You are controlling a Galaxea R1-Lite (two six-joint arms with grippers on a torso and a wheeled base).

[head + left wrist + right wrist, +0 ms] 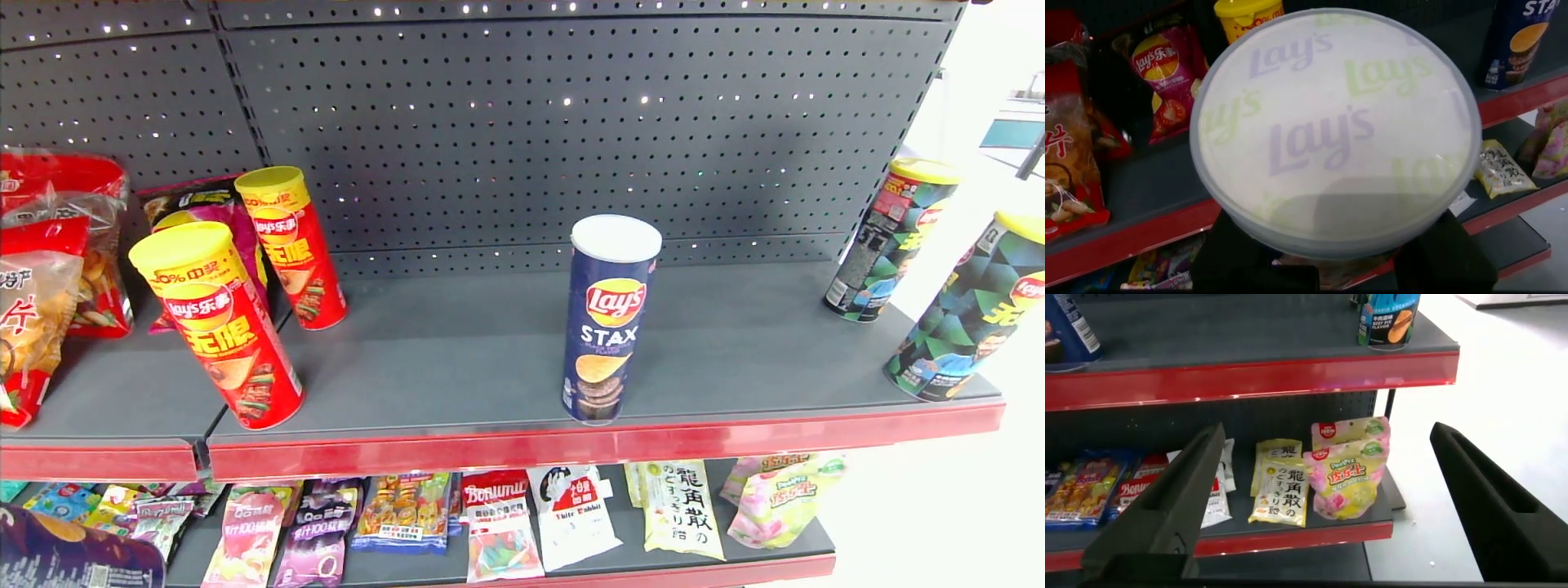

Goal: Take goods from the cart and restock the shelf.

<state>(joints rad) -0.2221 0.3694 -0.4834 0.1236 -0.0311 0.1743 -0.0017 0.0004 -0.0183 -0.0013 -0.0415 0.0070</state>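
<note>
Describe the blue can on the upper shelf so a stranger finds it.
Start at the grey upper shelf with the red front edge. Near the middle of that edge stands one upright can. It alone is dark blue with a white lid; the red cans left and green-black cans right have yellow lids.

Head camera looks down onto the upper shelf (490, 359). Left wrist camera sits close over a white-lidded can (1335, 131); right wrist camera looks from lower. All apparently share the blue can (608, 318).
</note>
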